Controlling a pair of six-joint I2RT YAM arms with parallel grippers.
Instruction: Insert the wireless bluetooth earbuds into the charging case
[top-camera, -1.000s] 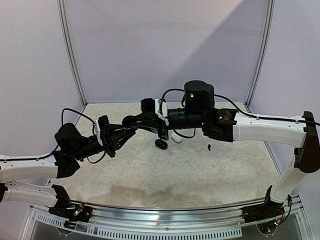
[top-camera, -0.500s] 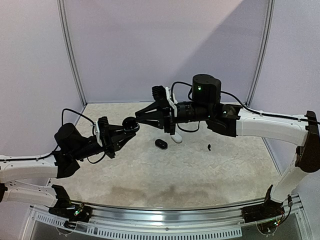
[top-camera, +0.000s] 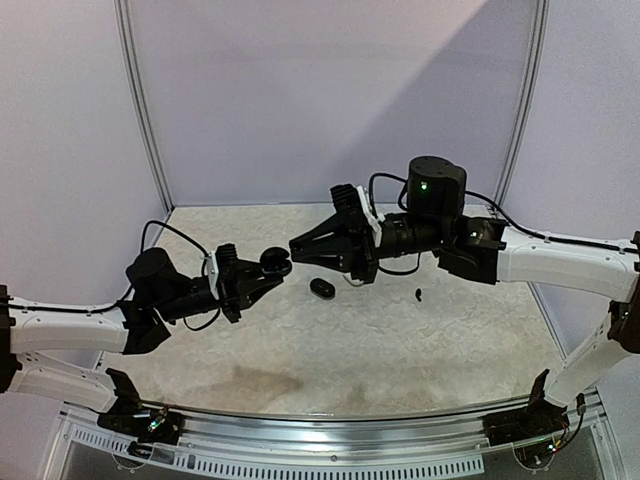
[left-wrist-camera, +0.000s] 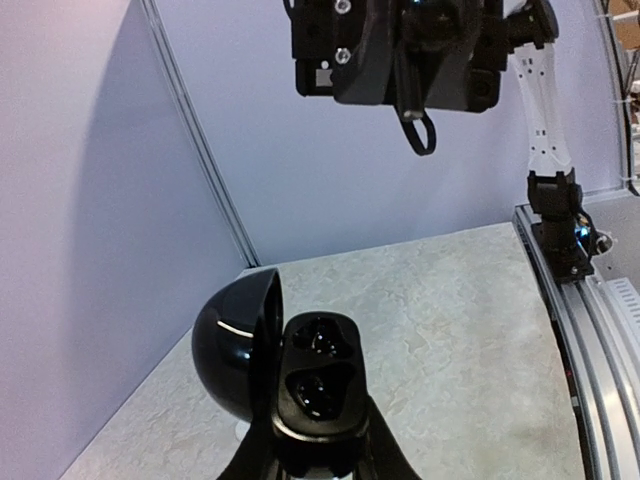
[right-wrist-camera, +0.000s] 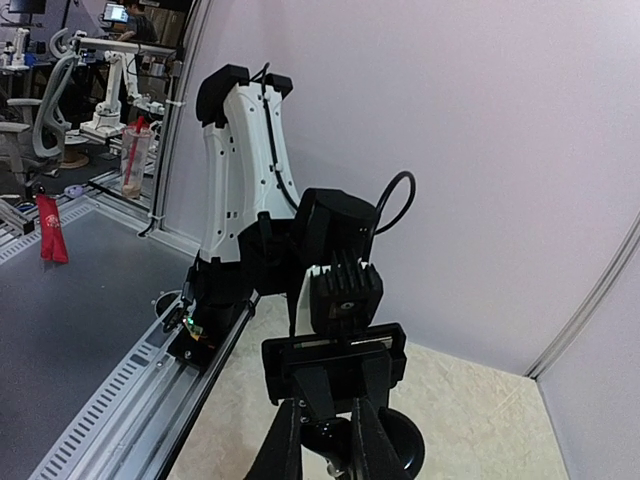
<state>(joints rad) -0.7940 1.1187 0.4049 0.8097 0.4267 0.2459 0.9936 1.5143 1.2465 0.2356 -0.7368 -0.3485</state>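
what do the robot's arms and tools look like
the left arm and right arm have white shell links and black joints; green lights glow on the right one's round black motor housing. the left tool and right tool are black with tapered fingers, ribbed blocks and white collars. thin black cables loop off both

Left gripper clamped, right gripper facing it (fingertips pinched)

Two black claws are showing, the left claw and the right claw. Two glossy black rounded charging cases are showing too, one open case and one closed case. One tiny black earbud is lying on the beige desk.
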